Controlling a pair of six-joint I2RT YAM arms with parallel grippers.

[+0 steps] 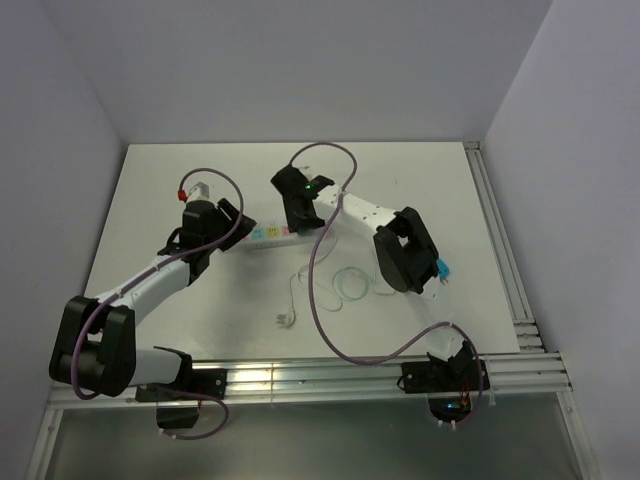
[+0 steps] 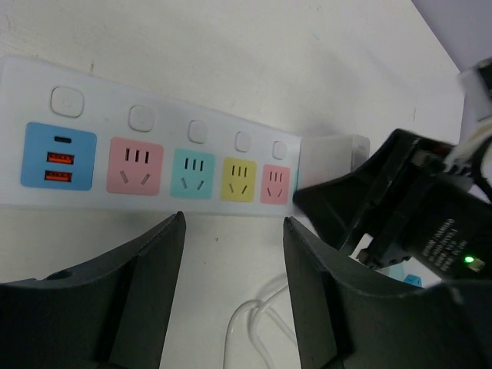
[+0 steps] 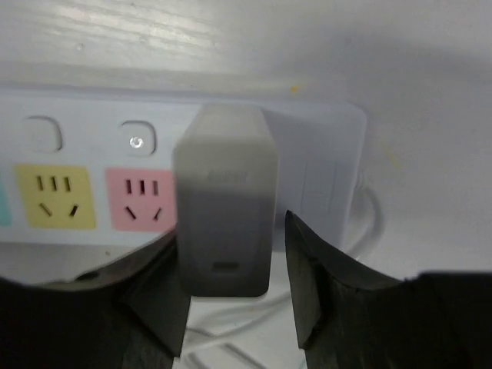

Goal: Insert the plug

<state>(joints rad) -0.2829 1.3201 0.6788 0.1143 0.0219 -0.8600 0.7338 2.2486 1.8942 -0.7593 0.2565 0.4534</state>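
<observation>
white power strip (image 1: pixel 268 236) across the middle of the table (image 1: pixel 420 200), nearer the far edge, with a blue usb panel and then pink, teal, yellow and pink sockets in a row. toward the near edge from it, a loose white cable (image 1: pixel 297 290) ending in a small connector (image 1: pixel 287 320), and just beside that a pale thin cable loop (image 1: pixel 350 287). on the left gripper, a small red cable connector. purple harness cable (image 1: pixel 320 300) sagging off the right arm over the loose cable.

white charger adapter (image 3: pixel 223 207) standing at the strip's right end, past the last pink socket; cannot tell whether fully seated. right gripper (image 3: pixel 231 227) reaching in from the right edge, crowding that end, fingers flanking the adapter: one against its side, a sliver showing at the other, so cannot tell whether clamped. left gripper (image 2: pixel 233 219) reaching up from the near left corner, hovering at the strip's left end, fingers spread apart and empty, facing the teal and yellow sockets.
</observation>
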